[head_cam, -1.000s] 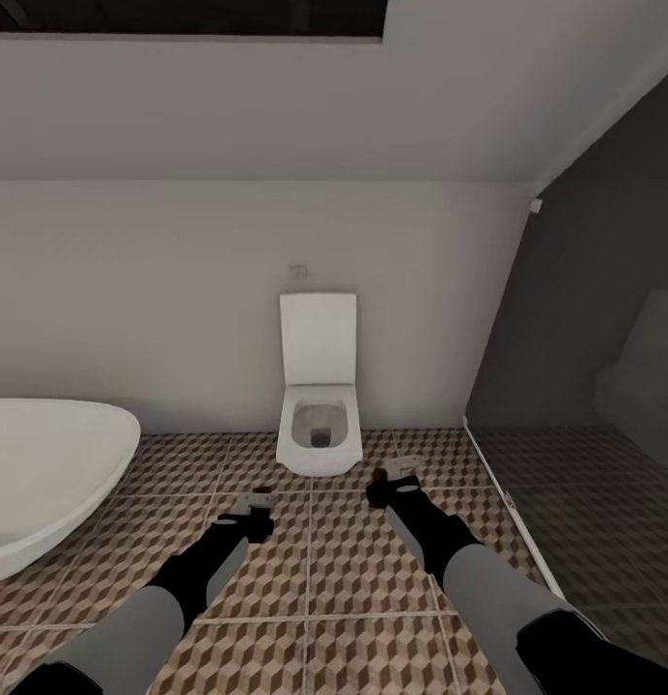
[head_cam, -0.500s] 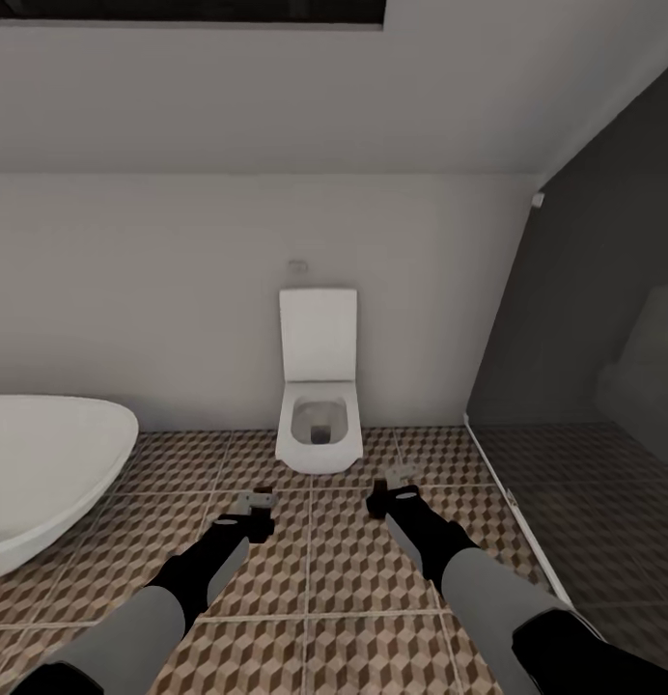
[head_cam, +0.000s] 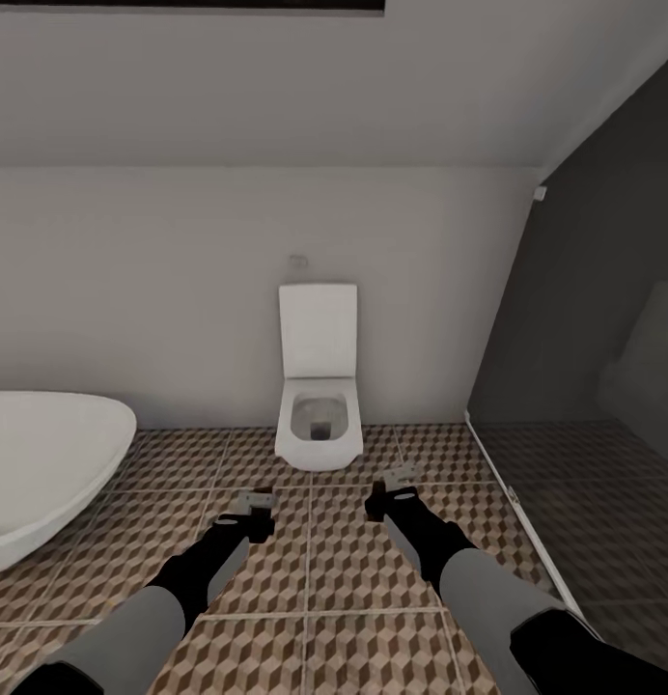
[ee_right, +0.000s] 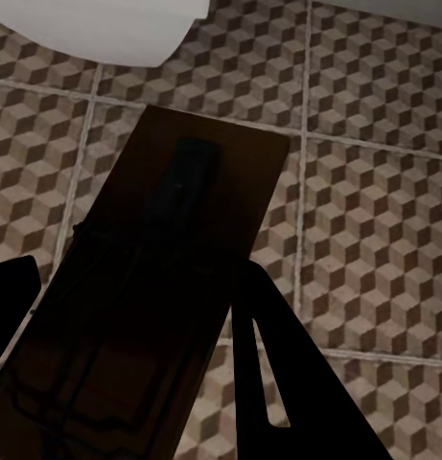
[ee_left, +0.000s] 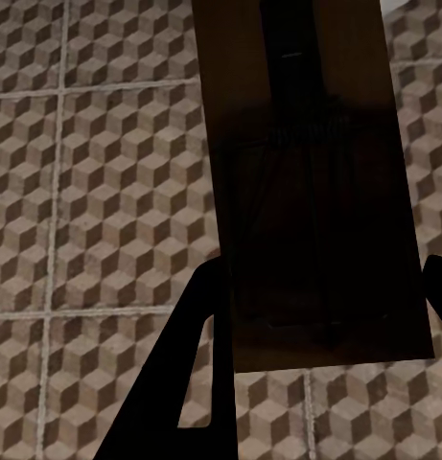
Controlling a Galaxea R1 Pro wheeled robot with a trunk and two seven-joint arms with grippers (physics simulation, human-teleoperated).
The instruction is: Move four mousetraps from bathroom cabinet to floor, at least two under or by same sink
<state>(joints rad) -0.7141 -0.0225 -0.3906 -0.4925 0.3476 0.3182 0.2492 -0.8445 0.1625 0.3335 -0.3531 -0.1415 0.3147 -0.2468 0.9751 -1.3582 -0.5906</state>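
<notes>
Your left gripper [head_cam: 258, 504] hangs low over the floor [head_cam: 344, 589], and its wrist view shows it clamped on a mousetrap [ee_left: 307, 182]: the dark wooden board sits between the two black fingers [ee_left: 182, 374], one pressed to each long edge, with the metal spring and bar running down the board's middle. Your right gripper [head_cam: 400, 479] is in the same condition, closed around a second trap [ee_right: 153, 307] whose board lies between its fingers [ee_right: 278, 383], the dark metal parts facing the camera. From the head view both traps are only small pale-and-dark shapes at the arm tips (too small there to make out any detail). Both grippers are held side by side, apart from each other, with cube-patterned tiles under each. Ahead of the two grippers, and roughly between them, a white toilet [head_cam: 319, 386] stands against the pale wall with its lid up. Off beyond your left gripper, to its outer side, the curved white rim of the bathtub [head_cam: 44, 463] reaches over the tiles. On the outer side of your right gripper a glass panel [head_cam: 575, 386] rises from a white strip on the floor, with a darker area behind it. In the right wrist view a white curved edge [ee_right: 134, 29] lies just past the trap's far end.
</notes>
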